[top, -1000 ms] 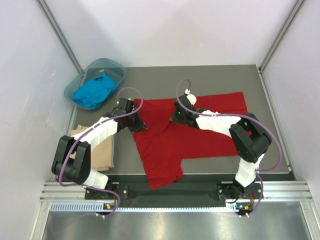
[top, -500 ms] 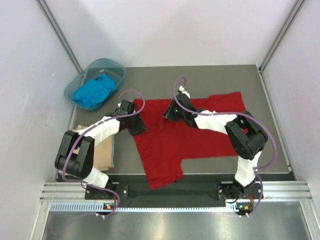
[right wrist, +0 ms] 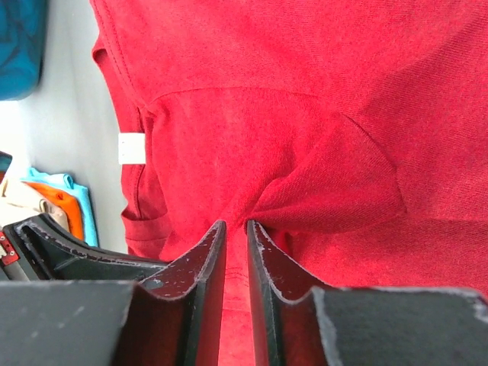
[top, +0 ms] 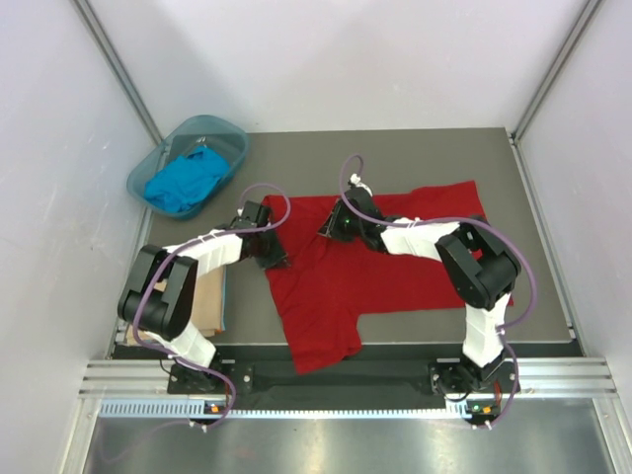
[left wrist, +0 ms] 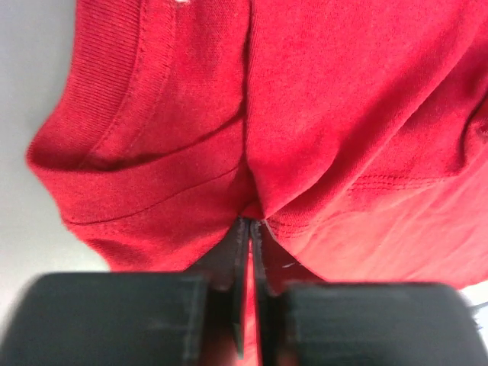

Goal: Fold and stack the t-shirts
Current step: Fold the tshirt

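The deep red t-shirt (top: 341,276) lies spread on the grey table (top: 425,158), its white neck label (right wrist: 131,148) showing in the right wrist view. My left gripper (top: 272,259) is shut on a pinch of the shirt's left edge (left wrist: 183,175). My right gripper (top: 329,227) is slightly open over a fold of red cloth (right wrist: 320,191) near the collar. The bright blue t-shirt (top: 185,181) lies bunched in the teal basin (top: 229,131). The tan t-shirt (top: 205,296) lies folded at the table's left edge, partly hidden by my left arm.
The teal basin stands at the table's far left corner. White walls close in the sides and back. The folded stack under the tan shirt shows orange and light blue layers (right wrist: 57,202) in the right wrist view.
My right gripper has moved left across the red shirt's upper part, drawing cloth with it. My left gripper has moved down at the shirt's left edge.
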### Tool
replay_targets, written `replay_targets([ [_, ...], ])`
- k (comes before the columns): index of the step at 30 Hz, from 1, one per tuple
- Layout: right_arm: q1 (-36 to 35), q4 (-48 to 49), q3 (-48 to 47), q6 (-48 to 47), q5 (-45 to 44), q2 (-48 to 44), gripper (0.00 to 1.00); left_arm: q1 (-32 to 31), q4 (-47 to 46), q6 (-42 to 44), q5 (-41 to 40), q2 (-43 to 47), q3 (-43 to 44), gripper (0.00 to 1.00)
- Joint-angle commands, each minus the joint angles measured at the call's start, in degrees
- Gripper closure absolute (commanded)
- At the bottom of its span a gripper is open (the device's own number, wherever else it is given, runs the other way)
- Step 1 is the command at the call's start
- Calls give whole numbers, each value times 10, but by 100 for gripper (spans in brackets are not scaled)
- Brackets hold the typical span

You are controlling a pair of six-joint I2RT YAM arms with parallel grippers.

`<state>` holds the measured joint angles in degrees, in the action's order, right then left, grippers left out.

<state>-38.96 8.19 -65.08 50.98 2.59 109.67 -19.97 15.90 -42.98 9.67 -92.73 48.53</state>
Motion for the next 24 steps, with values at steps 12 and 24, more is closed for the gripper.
replay_targets([
  [12, 12, -20, -54, -55, 7, -26, 74, -2, 54, -45, 11, -3, 137, 100],
  [24, 11, -68, -30, -95, -53, -98, 50, 28, 43, -86, 35, -94, 280, 100],
])
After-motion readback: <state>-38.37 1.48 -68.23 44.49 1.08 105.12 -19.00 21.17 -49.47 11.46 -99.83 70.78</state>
